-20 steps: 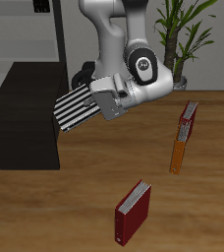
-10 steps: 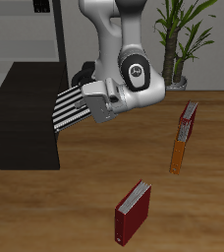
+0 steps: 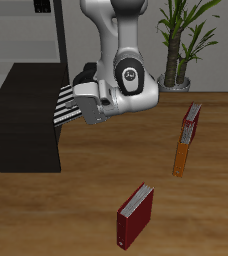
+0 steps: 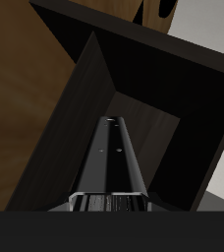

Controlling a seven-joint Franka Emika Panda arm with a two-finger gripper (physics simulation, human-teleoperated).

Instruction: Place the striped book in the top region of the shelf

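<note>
Gripping the striped book (image 3: 66, 105) edge-on, the claw (image 3: 86, 104) holds it tilted at the shelf (image 3: 26, 120), its far end seemingly inside the opening.

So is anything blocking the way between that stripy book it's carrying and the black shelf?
Nothing visible does. The gripper holds the striped book right at the shelf, and the wrist view shows the book pointing into an open dark compartment with nothing in it.
</note>
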